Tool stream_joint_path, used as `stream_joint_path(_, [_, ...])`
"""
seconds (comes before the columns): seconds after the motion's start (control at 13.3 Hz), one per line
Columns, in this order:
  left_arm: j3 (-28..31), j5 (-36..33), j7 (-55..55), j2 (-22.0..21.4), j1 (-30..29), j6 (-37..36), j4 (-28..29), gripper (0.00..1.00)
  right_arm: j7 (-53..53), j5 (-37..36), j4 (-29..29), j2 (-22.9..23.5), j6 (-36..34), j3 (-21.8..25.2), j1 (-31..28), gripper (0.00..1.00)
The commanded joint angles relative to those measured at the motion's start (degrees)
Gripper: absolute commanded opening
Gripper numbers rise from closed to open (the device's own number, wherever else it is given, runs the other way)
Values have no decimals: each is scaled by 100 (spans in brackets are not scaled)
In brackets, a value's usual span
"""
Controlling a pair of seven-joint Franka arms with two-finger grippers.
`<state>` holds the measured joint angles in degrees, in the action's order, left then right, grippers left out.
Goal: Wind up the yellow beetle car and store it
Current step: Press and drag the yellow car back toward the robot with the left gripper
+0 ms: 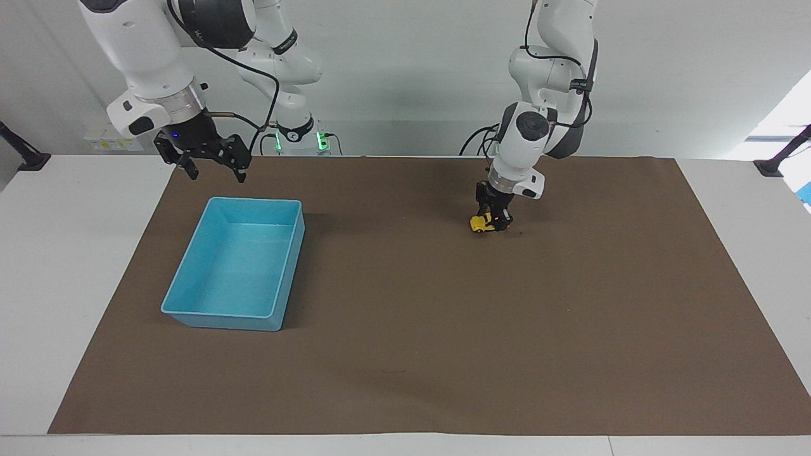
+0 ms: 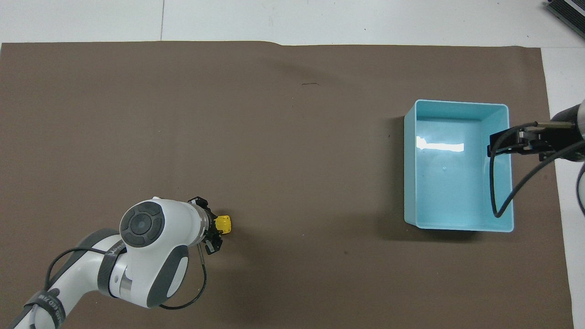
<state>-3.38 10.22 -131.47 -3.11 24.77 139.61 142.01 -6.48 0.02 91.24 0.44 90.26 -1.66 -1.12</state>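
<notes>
The tiny yellow beetle car (image 1: pixel 482 223) (image 2: pixel 223 223) rests with its wheels on the brown mat, toward the left arm's end of the table. My left gripper (image 1: pixel 495 219) (image 2: pixel 215 230) points straight down and is shut on the car's rear part, so only the car's front half shows. The light blue bin (image 1: pixel 239 264) (image 2: pixel 458 167) stands empty toward the right arm's end. My right gripper (image 1: pixel 209 166) (image 2: pixel 500 146) hangs open in the air over the bin, holding nothing, and waits.
A large brown mat (image 1: pixel 418 354) covers most of the white table (image 1: pixel 57 266). A black cable (image 2: pixel 502 201) loops down from the right wrist over the bin.
</notes>
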Motion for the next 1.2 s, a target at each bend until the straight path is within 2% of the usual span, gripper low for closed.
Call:
stream_joint_path(0.0, [4,-116,324,258,-367,251,292,15,156,-55,-36,-8,-70,-19,-46,100])
stream_joint_path(0.6, [13,-116,473,258,-885,260,380,16,156,-64,-28,-8,-70,-19,-46,100])
stream_joint_path(0.82, [22,-116,465,258,-956,243,380,21,156,-64,-36,-8,-61,-19,-46,100])
stream_joint_path(0.9, [22,-116,465,267,-965,208,354,32,164,-64,-28,-8,-61,-19,-46,100])
stream_joint_path(0.97, [31,-116,473,267,-974,173,301,99,156,-64,-28,-8,-70,-19,-46,100])
stream_joint_path(1.05, [31,-116,465,241,-974,-71,118,100,164,-64,-28,-8,-70,-19,-46,100])
stream_joint_path(1.12, [31,-116,439,232,-982,-622,-249,100,164,-64,-36,-8,-70,-19,-46,100])
